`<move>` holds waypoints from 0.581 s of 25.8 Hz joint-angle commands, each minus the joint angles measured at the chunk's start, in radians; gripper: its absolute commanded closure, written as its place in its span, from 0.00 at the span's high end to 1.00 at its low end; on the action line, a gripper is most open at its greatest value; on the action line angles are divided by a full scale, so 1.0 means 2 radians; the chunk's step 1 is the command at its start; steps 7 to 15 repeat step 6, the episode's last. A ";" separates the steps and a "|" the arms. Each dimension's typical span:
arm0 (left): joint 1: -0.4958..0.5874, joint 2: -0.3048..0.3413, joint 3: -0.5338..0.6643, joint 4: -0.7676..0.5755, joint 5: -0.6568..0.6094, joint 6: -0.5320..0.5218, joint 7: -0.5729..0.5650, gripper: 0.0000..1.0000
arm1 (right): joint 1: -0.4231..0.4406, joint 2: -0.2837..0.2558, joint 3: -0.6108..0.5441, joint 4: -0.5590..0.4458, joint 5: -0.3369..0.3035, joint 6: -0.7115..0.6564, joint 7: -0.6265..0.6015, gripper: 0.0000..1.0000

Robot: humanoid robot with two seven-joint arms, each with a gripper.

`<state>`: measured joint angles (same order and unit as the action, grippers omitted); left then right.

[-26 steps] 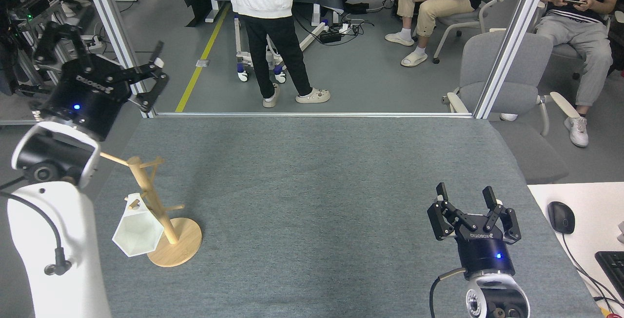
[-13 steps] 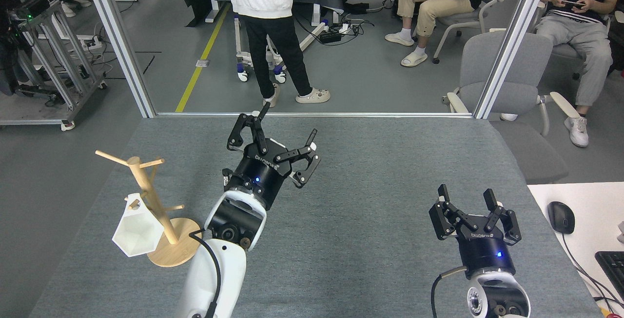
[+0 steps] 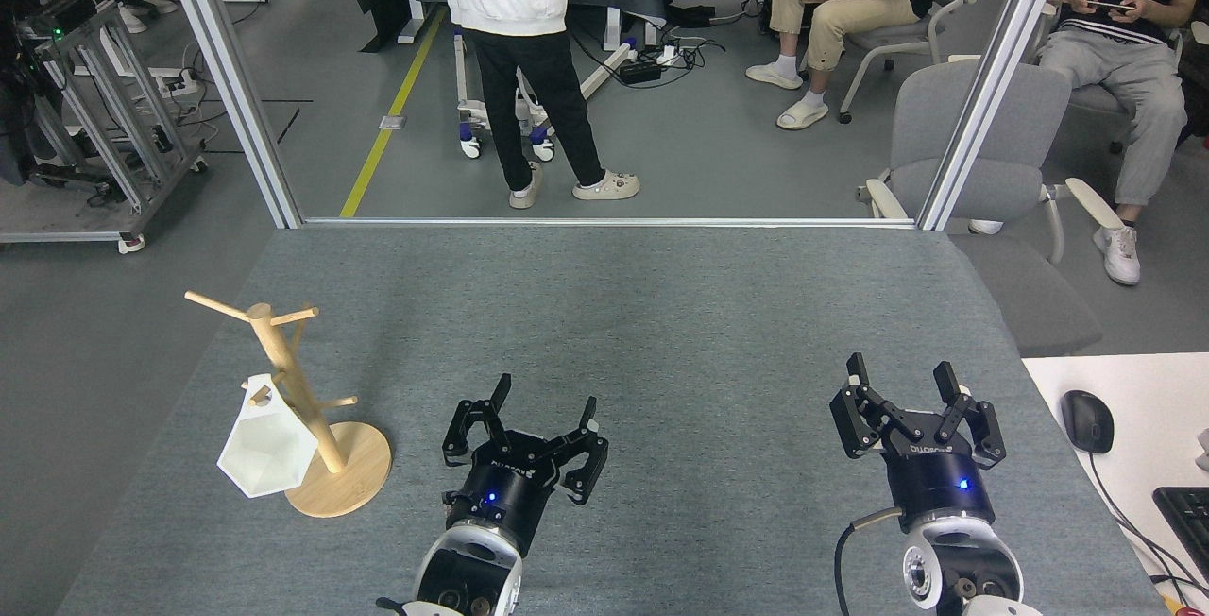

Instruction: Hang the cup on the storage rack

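White faceted cup (image 3: 267, 449) hangs by its small handle on the light wooden rack (image 3: 302, 408) – it looks hard, smooth and breakable, best held by its sides – both grippers (image 3: 543, 416) (image 3: 900, 382) spread, empty.

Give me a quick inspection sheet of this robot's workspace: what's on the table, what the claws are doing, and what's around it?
Surface: grey felt-covered table, flat.
Job's things: matte white faceted cup hangs by its handle on a lower peg of the light wooden mug tree rack, which stands upright near the table's left edge.
Clutter: nothing seen on the grey table.
Grippers: left gripper open, holding nothing; right gripper open, holding nothing. Both are apart from the rack.
Cables: black cable loops at the right wrist.
Surroundings: white side desk with black mouse, a standing person, two seated people, empty grey chair.
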<state>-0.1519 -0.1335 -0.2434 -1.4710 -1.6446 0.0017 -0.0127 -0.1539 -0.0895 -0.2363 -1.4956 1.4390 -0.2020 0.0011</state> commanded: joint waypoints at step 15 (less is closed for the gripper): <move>0.011 -0.001 0.002 0.007 0.005 0.015 0.052 0.99 | -0.001 -0.004 0.000 0.004 -0.001 -0.004 -0.003 0.99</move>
